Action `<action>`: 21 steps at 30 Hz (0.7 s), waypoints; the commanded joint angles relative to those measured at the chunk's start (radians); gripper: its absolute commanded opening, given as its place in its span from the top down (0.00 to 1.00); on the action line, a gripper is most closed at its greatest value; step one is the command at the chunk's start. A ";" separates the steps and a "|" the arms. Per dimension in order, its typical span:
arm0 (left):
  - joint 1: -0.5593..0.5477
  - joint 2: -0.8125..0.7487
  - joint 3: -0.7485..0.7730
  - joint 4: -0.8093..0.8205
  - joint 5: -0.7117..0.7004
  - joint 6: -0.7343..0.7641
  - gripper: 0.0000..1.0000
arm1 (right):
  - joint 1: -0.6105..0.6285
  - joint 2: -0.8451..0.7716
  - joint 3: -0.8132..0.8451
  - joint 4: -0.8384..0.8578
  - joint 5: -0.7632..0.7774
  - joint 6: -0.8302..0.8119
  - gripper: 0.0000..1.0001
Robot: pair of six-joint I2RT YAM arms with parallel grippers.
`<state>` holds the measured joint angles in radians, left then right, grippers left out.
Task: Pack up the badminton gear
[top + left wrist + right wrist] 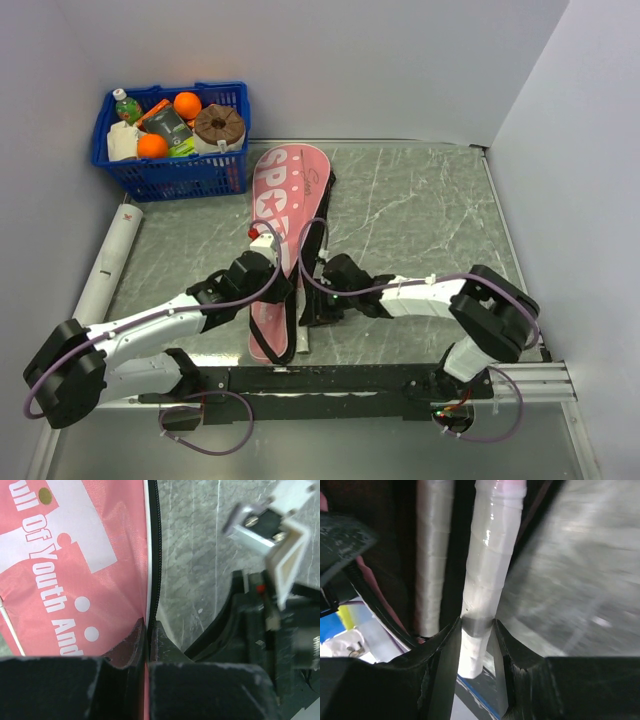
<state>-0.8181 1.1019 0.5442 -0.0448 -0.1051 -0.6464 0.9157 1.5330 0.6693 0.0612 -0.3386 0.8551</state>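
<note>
down low, the left gripper (148,630) is pinched tight on the black zipper edge of the pink sport case (70,590), whose printed face spreads away to its left. the right gripper (477,630) clamps its fingers round the butt end of a white racket handle (492,550). a second white handle (432,555) lies just beside it on the left, seemingly inside the case mouth. the long white tube (110,262) lies well apart, off the left gripper's outer side.
</note>
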 commanded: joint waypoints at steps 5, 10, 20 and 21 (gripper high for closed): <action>-0.006 -0.033 -0.013 0.091 0.030 -0.022 0.99 | 0.060 0.128 0.102 0.273 -0.017 0.094 0.63; -0.006 -0.077 -0.009 0.046 -0.007 0.008 0.99 | 0.061 0.167 0.099 0.399 -0.020 0.116 0.63; -0.006 -0.128 -0.021 -0.056 -0.053 -0.021 0.99 | 0.061 0.291 0.147 0.555 -0.109 0.070 0.58; -0.006 -0.119 -0.015 -0.062 -0.053 -0.027 0.99 | 0.061 0.295 0.147 0.549 -0.111 0.065 0.57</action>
<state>-0.8165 1.0023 0.5140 -0.1280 -0.1726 -0.6403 0.9752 1.7912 0.7612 0.4686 -0.4129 0.9447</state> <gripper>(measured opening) 0.046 0.415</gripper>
